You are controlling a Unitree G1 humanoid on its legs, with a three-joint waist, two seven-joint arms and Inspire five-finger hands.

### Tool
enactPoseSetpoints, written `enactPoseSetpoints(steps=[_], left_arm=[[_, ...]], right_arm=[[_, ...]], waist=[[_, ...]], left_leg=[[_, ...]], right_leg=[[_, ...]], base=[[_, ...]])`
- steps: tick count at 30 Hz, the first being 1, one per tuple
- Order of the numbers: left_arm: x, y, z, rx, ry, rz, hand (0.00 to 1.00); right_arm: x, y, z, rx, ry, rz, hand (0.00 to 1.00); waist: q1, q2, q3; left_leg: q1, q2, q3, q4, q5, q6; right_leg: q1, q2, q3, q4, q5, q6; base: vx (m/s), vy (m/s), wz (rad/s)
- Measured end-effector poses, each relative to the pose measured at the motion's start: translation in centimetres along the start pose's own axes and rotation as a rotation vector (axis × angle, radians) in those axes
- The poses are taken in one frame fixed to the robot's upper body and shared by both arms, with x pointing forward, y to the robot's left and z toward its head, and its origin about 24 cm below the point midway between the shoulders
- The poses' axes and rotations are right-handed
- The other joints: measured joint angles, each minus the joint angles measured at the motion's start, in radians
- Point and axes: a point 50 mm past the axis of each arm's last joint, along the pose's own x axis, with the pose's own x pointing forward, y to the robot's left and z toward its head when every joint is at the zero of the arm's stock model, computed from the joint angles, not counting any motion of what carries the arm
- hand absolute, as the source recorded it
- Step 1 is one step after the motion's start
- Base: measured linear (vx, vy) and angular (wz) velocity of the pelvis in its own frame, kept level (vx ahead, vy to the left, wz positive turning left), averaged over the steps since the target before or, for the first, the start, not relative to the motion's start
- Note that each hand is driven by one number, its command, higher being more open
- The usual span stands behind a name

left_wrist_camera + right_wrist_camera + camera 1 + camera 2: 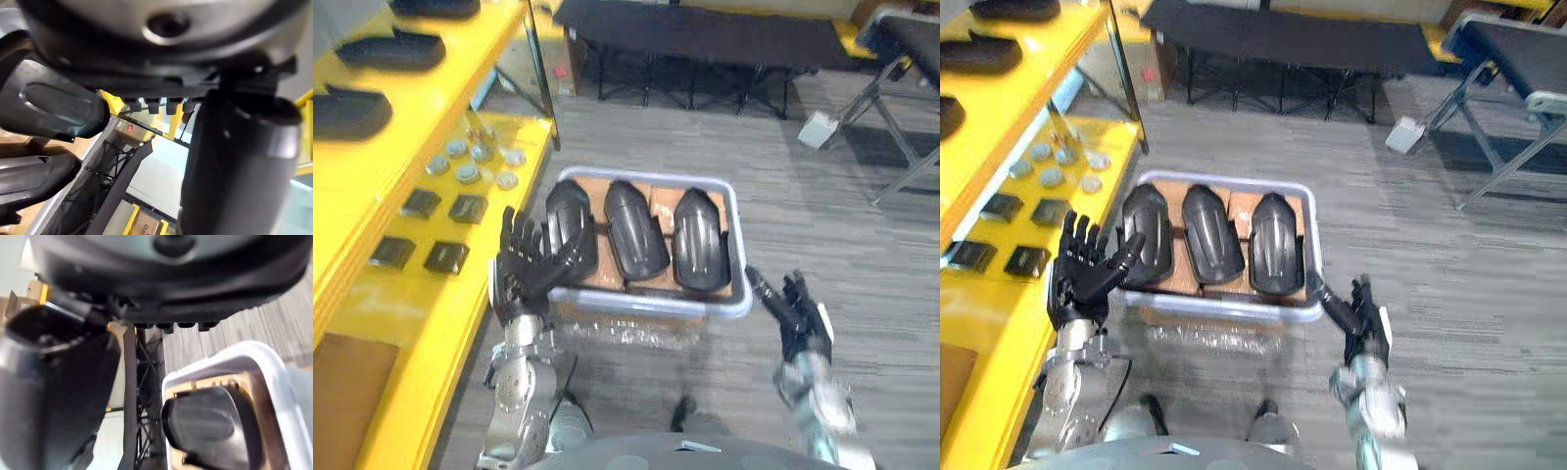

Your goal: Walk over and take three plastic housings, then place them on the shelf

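Observation:
Three black plastic housings lie side by side on cardboard in a pale bin (644, 178) on a plastic-wrapped carton: left housing (570, 227), middle housing (634, 230), right housing (700, 238). My left hand (524, 269) is open with fingers spread, raised at the bin's near left corner, and its fingertips overlap the left housing's edge. My right hand (800, 313) is open beside the bin's near right corner and holds nothing. The left wrist view shows two housings across from the thumb (234, 161). The right wrist view shows a housing (210, 426) inside the bin's rim (274, 367).
A yellow shelf (411, 294) runs along the left. Dark housings (391, 49) lie on its upper level, and round metal parts (470, 162) and square black parts (445, 257) on its lower level. Black folding cots (695, 34) stand behind. A white box (819, 127) sits on the floor.

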Motion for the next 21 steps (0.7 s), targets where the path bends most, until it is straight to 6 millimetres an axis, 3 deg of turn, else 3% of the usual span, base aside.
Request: enactPoseSetpoints(steps=[2, 4, 8, 11, 15, 21], left_arm=[[1.9, -1.2, 1.0, 0.0, -0.072, -0.058, 1.0], [2.3, -1.4, 1.3, -0.003, -0.088, -0.06, 1.0], [2.8, -1.1, 1.8, -0.002, -0.123, -0.056, 1.0], [3.2, -1.3, 1.5, 0.008, -0.115, -0.095, 1.0], [3.1, -1.5, 0.8, 0.016, -0.09, -0.141, 1.0], [3.1, -1.9, 0.6, 0.007, -0.078, -0.177, 1.0]], right_arm=[[3.4, 0.4, 2.6, 0.037, -0.094, -0.101, 1.0], [4.7, 0.5, 4.7, 0.047, -0.167, -0.14, 1.0], [7.4, -0.2, 7.1, 0.007, -0.223, -0.194, 1.0], [9.8, -1.7, 9.0, -0.045, -0.221, -0.265, 1.0], [11.2, -2.3, 11.0, -0.063, -0.241, -0.305, 1.0], [12.2, -3.5, 11.8, -0.148, -0.196, -0.354, 1.0]], waist=[[0.021, -0.022, 0.075], [0.036, -0.019, 0.118], [0.062, -0.017, 0.147], [0.09, 0.006, 0.164], [0.102, 0.025, 0.179], [0.115, 0.032, 0.199]], left_leg=[[-0.069, -0.002, -0.008, -0.002, 0.032, 0.018], [-0.087, -0.008, -0.017, 0.0, 0.038, 0.025], [-0.121, -0.03, -0.036, -0.028, 0.068, 0.035], [-0.143, -0.04, -0.058, -0.034, 0.082, 0.04], [-0.166, -0.05, -0.081, -0.034, 0.087, 0.043], [-0.192, -0.059, -0.108, -0.029, 0.089, 0.047]], right_leg=[[-0.067, 0.001, -0.007, -0.001, 0.031, -0.01], [-0.075, -0.002, -0.012, -0.005, 0.04, -0.009], [-0.103, -0.012, -0.031, -0.008, 0.044, -0.008], [-0.112, -0.013, -0.047, -0.009, 0.046, -0.009], [-0.119, -0.017, -0.066, -0.009, 0.048, -0.009], [-0.128, -0.023, -0.079, -0.005, 0.048, -0.009]], base=[[-0.24, 0.067, 0.13], [-0.1, 0.054, 0.1], [-0.02, 0.031, 0.2], [0.01, 0.011, 0.18], [0.01, 0.016, 0.15], [0.0, 0.027, 0.13]])
